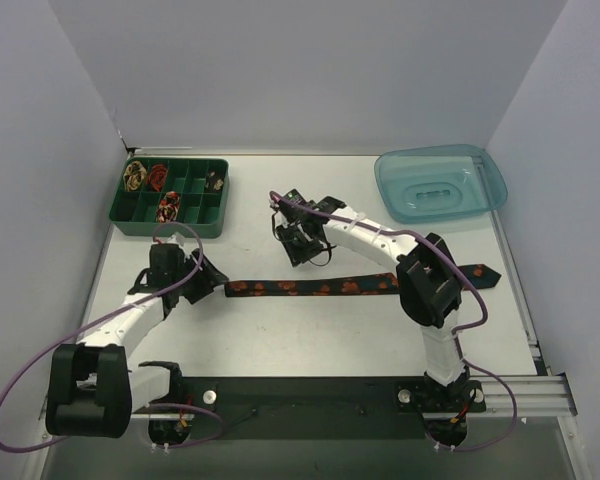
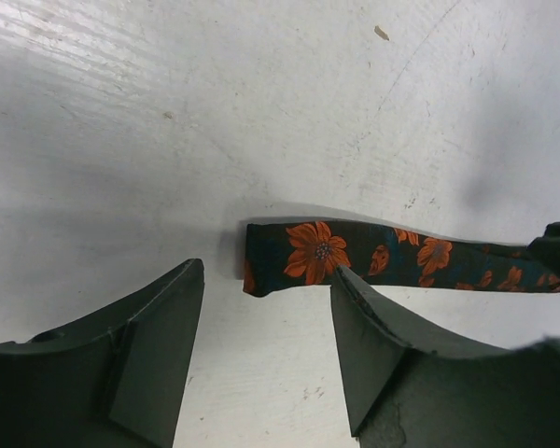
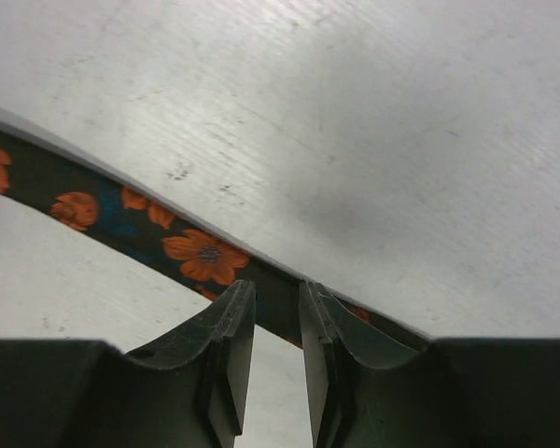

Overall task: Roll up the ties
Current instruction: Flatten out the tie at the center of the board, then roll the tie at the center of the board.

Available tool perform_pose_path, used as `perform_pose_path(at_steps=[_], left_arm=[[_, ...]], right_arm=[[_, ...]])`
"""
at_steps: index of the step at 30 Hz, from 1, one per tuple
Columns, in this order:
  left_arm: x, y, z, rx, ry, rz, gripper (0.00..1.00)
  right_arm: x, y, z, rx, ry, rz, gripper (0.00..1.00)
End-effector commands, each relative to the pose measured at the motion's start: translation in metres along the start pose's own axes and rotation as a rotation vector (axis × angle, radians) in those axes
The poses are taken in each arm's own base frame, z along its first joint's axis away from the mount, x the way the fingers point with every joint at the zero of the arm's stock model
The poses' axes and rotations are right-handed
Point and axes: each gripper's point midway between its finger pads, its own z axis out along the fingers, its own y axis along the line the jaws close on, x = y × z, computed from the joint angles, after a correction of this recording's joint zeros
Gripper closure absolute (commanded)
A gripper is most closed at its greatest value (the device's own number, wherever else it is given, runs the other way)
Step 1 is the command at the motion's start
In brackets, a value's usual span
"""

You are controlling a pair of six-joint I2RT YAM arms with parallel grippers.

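One dark floral tie [image 1: 310,287] lay flat across the middle of the counter [image 1: 310,345], narrow end to the left, pointed end to the right. The left pincer [image 2: 266,280] hovered spread, the narrow end just beyond its tips, holding nothing. The right pincer [image 3: 275,297] stood slightly parted by the tie's middle, gripping nothing. Rolling would likely go best by pinching the narrow end squarely and turning it tight while the strip lies straight. Bare counter flanked the tie. A green tray [image 1: 170,232] of rolled ties [image 1: 167,207] and a blue tub [image 1: 440,185] sat well apart at the far edge, walls close on both sides.
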Motion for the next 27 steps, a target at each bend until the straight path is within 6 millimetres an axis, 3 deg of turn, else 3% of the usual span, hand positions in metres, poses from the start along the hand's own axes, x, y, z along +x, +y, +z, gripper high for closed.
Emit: perform_pose_path(at_steps=[1,7,11,16,20,27], left_arm=[[0.000,-0.017,0.006,0.137,0.029,-0.055,0.36],[0.013,-0.007,0.016,0.161,0.044,-0.155,0.40],[0.020,0.002,0.022,0.147,0.043,-0.187,0.41],[0.019,0.003,0.026,0.150,0.030,-0.181,0.48],[0.015,0.001,0.026,0.151,0.015,-0.168,0.55],[0.009,-0.002,0.026,0.163,0.000,-0.146,0.69]], right_arm=[[-0.016,0.031,-0.017,-0.119,-0.045,-0.022,0.72],[-0.031,0.060,-0.013,-0.216,-0.085,-0.031,0.72],[-0.036,0.075,0.001,-0.248,-0.073,-0.034,0.86],[-0.044,0.096,0.012,-0.298,-0.078,-0.043,0.95],[-0.037,0.115,0.027,-0.333,-0.050,-0.069,0.98],[-0.026,0.137,0.029,-0.373,-0.047,-0.116,0.99]])
